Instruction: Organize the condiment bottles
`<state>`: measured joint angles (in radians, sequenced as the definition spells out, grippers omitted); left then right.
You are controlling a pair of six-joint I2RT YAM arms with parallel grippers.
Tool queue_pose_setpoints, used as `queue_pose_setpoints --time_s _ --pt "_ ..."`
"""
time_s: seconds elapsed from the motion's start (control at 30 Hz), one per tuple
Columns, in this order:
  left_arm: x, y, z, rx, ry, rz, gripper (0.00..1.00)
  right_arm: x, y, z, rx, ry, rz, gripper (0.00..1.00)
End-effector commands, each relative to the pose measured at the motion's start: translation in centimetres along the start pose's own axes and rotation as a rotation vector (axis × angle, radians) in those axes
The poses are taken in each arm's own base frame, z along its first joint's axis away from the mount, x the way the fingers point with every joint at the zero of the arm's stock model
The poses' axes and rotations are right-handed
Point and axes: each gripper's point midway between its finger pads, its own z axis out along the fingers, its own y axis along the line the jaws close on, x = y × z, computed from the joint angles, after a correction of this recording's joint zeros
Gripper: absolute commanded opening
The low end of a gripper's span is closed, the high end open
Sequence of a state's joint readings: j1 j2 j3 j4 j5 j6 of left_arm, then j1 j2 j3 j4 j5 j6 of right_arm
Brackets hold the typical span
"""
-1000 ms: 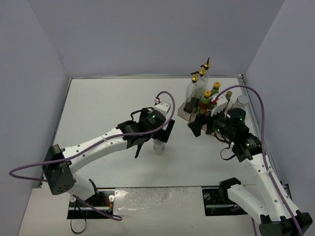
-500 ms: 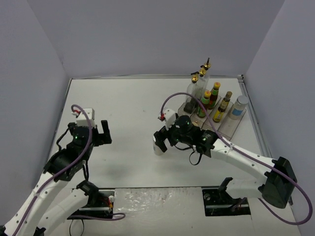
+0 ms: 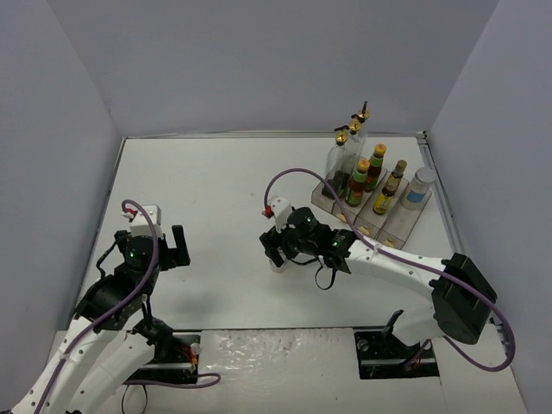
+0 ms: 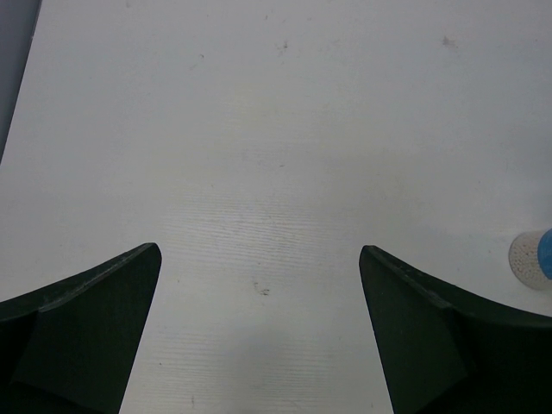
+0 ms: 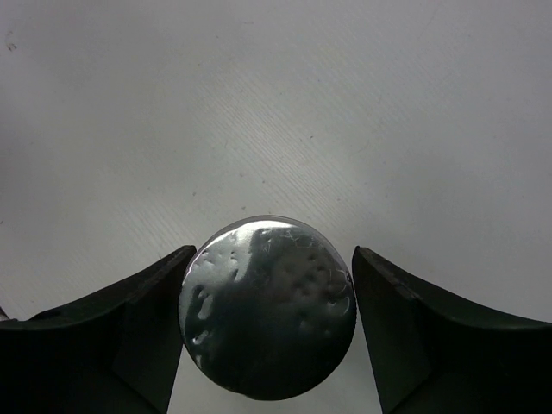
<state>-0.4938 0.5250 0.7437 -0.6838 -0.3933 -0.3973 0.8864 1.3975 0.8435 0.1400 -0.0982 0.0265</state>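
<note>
A white shaker [image 3: 278,259] with a silver lid [image 5: 267,306] stands on the table near the middle. My right gripper [image 5: 272,252] is over it, and its fingers are closing on both sides of the lid. The shaker also shows at the right edge of the left wrist view [image 4: 536,259]. My left gripper [image 4: 259,250] hangs open over bare table at the left [image 3: 168,246]. In the clear rack [image 3: 405,226] at the back right stand three tall glass bottles [image 3: 338,164], two red-sauce bottles [image 3: 359,181], one dark yellow-labelled bottle [image 3: 383,197] and another shaker [image 3: 420,185].
Grey walls close the table on the left, back and right. The right arm [image 3: 388,259] stretches across the table in front of the rack. A purple cable [image 3: 297,174] loops above the right wrist.
</note>
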Motion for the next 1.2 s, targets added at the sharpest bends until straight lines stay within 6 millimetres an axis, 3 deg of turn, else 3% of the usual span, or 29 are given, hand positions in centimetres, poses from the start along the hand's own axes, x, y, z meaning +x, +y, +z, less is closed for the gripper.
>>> queue_pose_setpoints --time_s 0.0,0.17,0.3,0.37,0.57,0.67,0.83,1.03,1.17 --pt "-1.7 -0.7 0.3 0.013 -0.035 -0.019 0.97 -1.8 -0.1 0.3 0.023 -0.09 0.012 0.63" --pt "-1.6 -1.0 0.3 0.031 -0.032 -0.011 0.97 -1.1 -1.4 -0.6 0.086 -0.091 0.058 0.26" --pt "-1.7 -1.1 0.3 0.038 -0.033 -0.01 0.97 -0.9 -5.4 -3.5 0.255 -0.12 0.17 0.01" --pt "-1.6 -1.2 0.3 0.042 -0.033 -0.009 0.97 -1.1 -7.1 -5.0 0.32 -0.14 0.249 0.0" --pt "-1.7 -1.4 0.3 0.055 -0.03 -0.001 0.97 -1.7 -14.6 -13.5 0.641 -0.247 0.486 0.0" --pt "-1.7 -1.3 0.3 0.054 -0.034 -0.002 0.97 -0.9 -18.7 -18.2 0.833 -0.278 0.556 0.0" --pt "-1.7 -1.5 0.3 0.064 -0.034 0.003 0.97 -0.6 -24.2 -23.0 0.986 -0.302 0.639 0.0" --pt "-1.7 -1.7 0.4 0.072 -0.025 0.008 0.97 0.5 -30.4 -25.8 1.096 -0.313 0.728 0.0" --pt "-1.8 -1.7 0.3 0.072 -0.033 0.004 0.97 1.3 -33.6 -25.4 1.122 -0.337 0.754 0.0"
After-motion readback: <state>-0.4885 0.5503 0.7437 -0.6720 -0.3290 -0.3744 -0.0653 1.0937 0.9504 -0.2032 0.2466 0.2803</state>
